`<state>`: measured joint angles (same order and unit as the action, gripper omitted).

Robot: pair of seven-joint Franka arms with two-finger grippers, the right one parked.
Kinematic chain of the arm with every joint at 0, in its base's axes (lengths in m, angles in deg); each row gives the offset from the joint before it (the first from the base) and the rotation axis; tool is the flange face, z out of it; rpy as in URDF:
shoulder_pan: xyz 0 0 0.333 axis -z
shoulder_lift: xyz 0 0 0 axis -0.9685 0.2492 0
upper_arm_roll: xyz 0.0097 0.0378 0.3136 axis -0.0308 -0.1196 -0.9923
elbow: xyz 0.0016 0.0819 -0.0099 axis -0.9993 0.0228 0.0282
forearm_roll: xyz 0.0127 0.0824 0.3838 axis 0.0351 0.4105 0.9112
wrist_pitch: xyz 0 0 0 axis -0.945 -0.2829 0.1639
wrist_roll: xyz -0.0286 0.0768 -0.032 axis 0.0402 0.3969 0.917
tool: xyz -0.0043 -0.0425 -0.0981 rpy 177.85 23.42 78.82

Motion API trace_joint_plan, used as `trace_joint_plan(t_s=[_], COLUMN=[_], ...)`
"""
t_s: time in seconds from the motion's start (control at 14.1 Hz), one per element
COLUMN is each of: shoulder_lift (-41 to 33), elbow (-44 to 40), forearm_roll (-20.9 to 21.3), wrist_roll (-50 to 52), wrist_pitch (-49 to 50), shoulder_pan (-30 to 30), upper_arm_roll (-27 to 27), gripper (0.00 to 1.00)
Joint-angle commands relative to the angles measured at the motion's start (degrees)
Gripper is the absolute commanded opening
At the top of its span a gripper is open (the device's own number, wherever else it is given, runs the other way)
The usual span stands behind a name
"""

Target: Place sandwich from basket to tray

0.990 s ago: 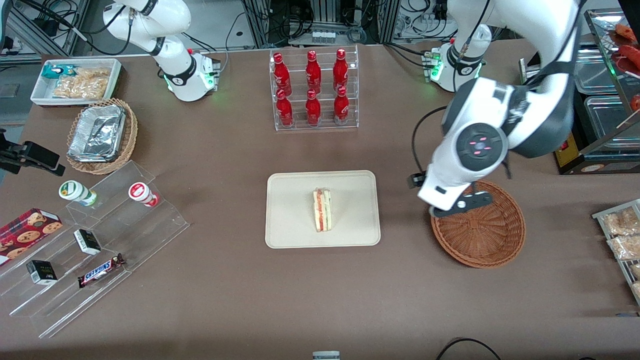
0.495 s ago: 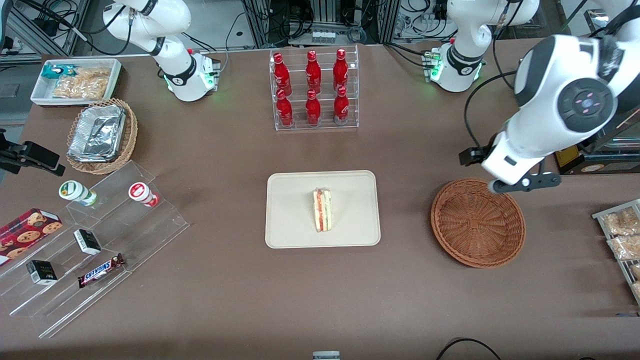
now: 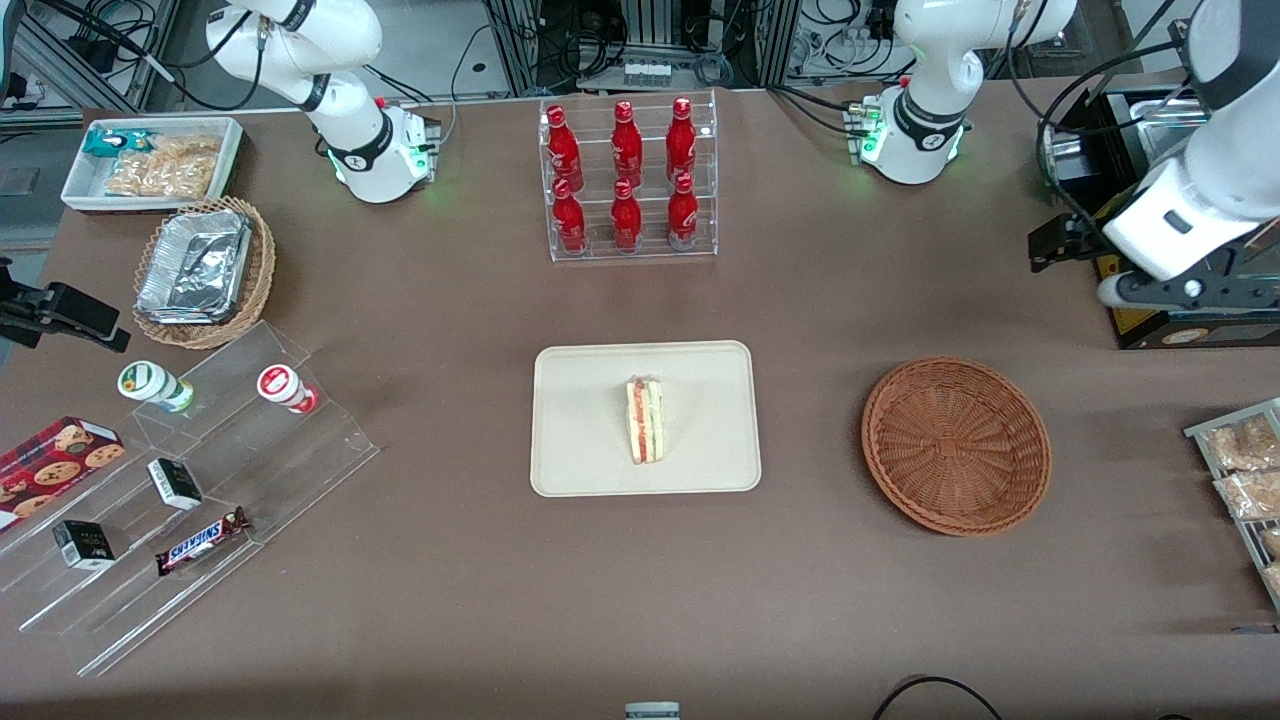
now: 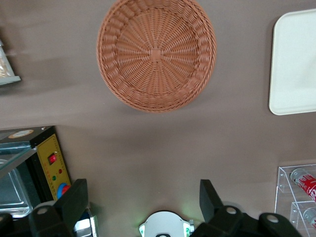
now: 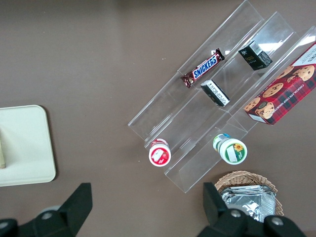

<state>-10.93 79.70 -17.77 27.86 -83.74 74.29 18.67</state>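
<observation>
Your sandwich [image 3: 645,419] stands on its edge near the middle of the tray [image 3: 580,470], and the basket [image 3: 955,445] holds nothing, so the job looks done. Your tool [image 4: 143,200] hangs open and empty, high above the bare tabletop [image 3: 800,600], toward the working arm's end. In the front view the frame edge cuts it off.

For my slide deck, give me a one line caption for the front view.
Sandwich rests on the tray, basket empty, open gripper raised near the working arm's table end.
</observation>
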Motion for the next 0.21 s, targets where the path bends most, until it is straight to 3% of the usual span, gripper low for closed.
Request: trace_joint_plan(t_s=[0.0,0.14], shoulder_lift=[-0.82,-0.73], elbow=[-0.74,-1.27], forearm_roll=[-0.77,-1.03], wrist_roll=[-0.94,-0.77], wrist_pitch=[-1.06,-1.85], shoulder_pan=[-0.56,-0.56], upper_arm_roll=[-0.17,-0.35], gripper=[1.0,1.0])
